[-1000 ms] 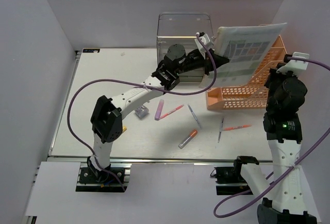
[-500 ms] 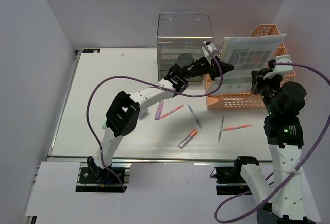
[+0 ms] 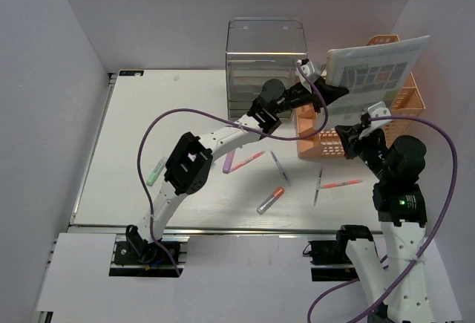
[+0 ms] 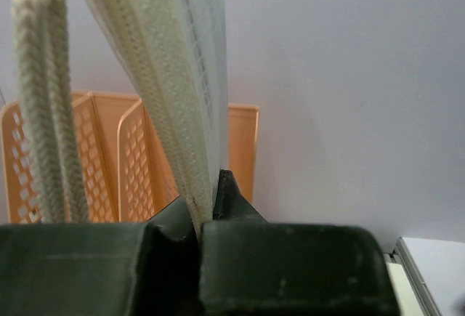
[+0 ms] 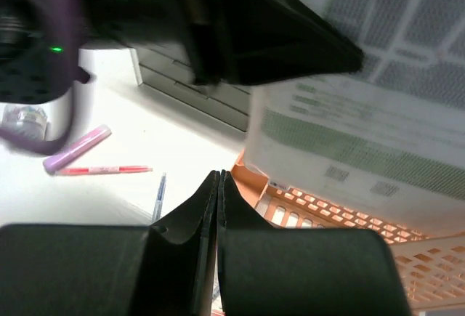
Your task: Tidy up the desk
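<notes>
The white desk (image 3: 148, 115) holds scattered pens. My left gripper (image 3: 326, 89) is shut on the corner of a white zip pouch (image 3: 375, 70) with a printed sheet, held upright above the orange mesh rack (image 3: 326, 145). In the left wrist view the pouch's zipper edge (image 4: 174, 76) runs up from my shut left gripper (image 4: 207, 200), with the rack (image 4: 109, 156) behind. My right gripper (image 3: 349, 131) is shut and empty, just in front of the rack. In the right wrist view my right gripper (image 5: 219, 178) hangs below the pouch (image 5: 385, 112), above the rack's edge (image 5: 349, 214).
A clear drawer box (image 3: 266, 56) stands at the back beside the rack. On the desk lie a purple marker (image 3: 229, 161), a red pen (image 3: 247, 161), a blue pen (image 3: 280, 167), an orange-capped marker (image 3: 271, 200), another red pen (image 3: 341, 184) and a green marker (image 3: 156, 171).
My left arm has stretched further right, carrying the pouch over the rack. My right arm has swung left and down toward the rack's front. Both grippers stayed shut.
</notes>
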`<state>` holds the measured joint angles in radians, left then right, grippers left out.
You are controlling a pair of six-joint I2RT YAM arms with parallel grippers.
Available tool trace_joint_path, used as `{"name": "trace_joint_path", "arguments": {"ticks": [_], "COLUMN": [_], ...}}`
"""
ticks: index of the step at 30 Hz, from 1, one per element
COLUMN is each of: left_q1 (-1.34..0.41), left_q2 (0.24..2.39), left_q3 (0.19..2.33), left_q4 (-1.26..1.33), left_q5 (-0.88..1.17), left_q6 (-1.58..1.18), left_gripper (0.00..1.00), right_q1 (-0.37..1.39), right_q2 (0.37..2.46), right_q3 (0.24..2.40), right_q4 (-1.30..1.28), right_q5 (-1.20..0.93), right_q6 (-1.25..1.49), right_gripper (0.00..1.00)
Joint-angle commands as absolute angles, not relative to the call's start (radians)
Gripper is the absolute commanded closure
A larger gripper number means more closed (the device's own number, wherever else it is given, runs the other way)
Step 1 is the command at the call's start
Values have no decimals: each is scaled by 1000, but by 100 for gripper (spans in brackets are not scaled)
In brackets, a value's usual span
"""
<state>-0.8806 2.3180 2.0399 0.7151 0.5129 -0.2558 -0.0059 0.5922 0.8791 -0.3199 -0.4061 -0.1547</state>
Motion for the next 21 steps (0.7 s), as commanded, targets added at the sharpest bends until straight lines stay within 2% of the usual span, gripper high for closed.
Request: {"name": "trace_joint_path", "arguments": {"ticks": [1, 8, 21], "left_q1": [-885, -904, -904], "left_q2": [2342, 2399, 2444], "left_q3": [2109, 2178, 2180], "left_q4": [785, 799, 876], "left_q5": [469, 431, 394], "left_q6": [-276, -275, -311], "left_gripper": [100, 100, 100], "right_q1": [-5, -6, -6], "right_q2": [535, 479, 417], "right_q3": [856, 773, 681], "right_q4": [-238, -204, -179], "right_q5": [-472, -509, -515], "right_q6": [-215, -221, -190], "right_gripper": [100, 100, 100]}}
